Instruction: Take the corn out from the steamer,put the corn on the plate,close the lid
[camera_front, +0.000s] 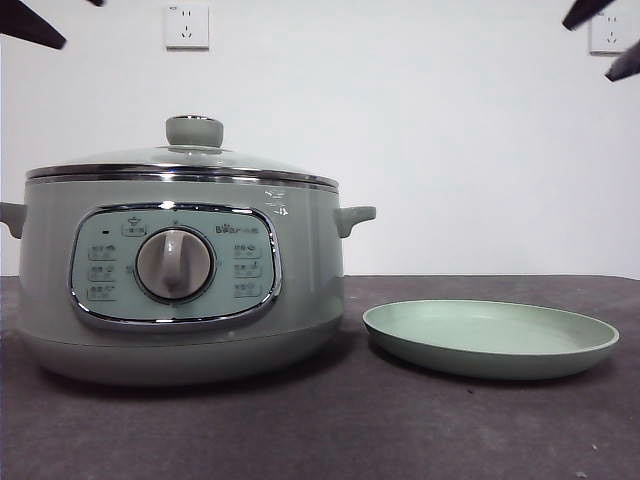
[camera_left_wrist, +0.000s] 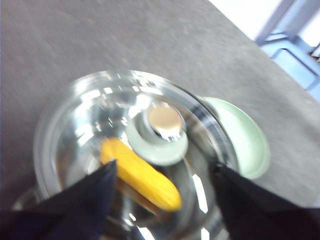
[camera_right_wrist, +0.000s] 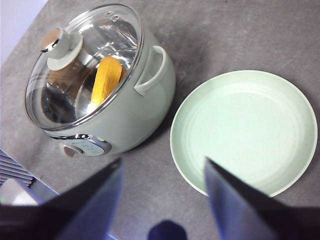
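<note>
The pale-green steamer (camera_front: 180, 290) stands at the left of the table with its glass lid (camera_front: 185, 158) on. The corn (camera_left_wrist: 142, 175) lies inside and shows through the glass, also in the right wrist view (camera_right_wrist: 106, 77). The empty pale-green plate (camera_front: 490, 338) sits to the steamer's right. My left gripper (camera_left_wrist: 162, 187) hangs open above the lid's knob (camera_left_wrist: 162, 131), apart from it. My right gripper (camera_right_wrist: 162, 180) is open, high above the table on the right. In the front view only black tips show at the top corners.
The table is a dark grey surface (camera_front: 320, 430). A white wall with two sockets (camera_front: 187, 27) stands behind. A blue frame (camera_left_wrist: 295, 55) lies beyond the table's edge in the left wrist view.
</note>
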